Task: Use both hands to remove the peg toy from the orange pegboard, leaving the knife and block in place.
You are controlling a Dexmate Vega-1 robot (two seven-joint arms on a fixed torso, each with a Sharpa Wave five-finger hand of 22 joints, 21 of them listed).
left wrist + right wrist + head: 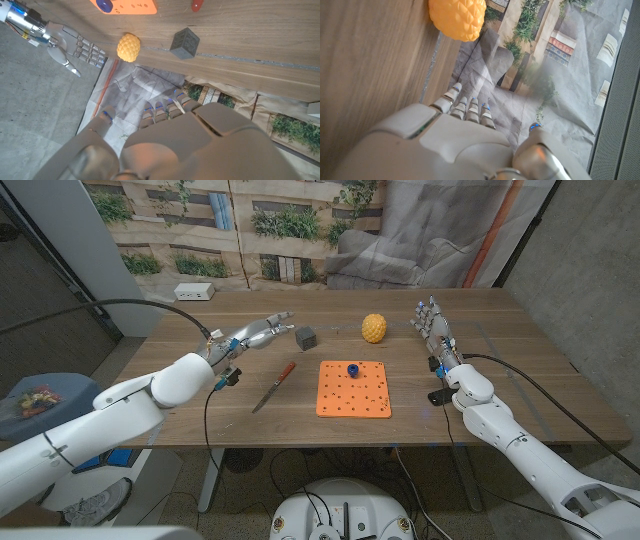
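The left hand hangs above the desk with its fingers stretched out and spread toward the far side, holding nothing. Its fingertips point at the grey block, which sits just beyond them on the wood, apart from the hand. In the left wrist view the palm side of this hand fills the lower part, fingers extended past the desk's far edge.

The right hand stands over the right part of the desk, fingers straight and apart, palm upright, gripping nothing. In the right wrist view its fingers reach out beside the wood, with the yellow bumpy ball ahead of them, not touched.

Between the two hands lies the orange pegboard, flat on the desk near its front edge. The blue peg toy stands in the board close to its far edge, at about the middle of that side. Neither hand touches it.

Left of the board lies the knife, red handle toward the far side, blade pointing toward the front edge. It is just beside the board but clear of it. The yellow ball rests beyond the board, to the right of the block.

A white power strip sits at the far left corner.
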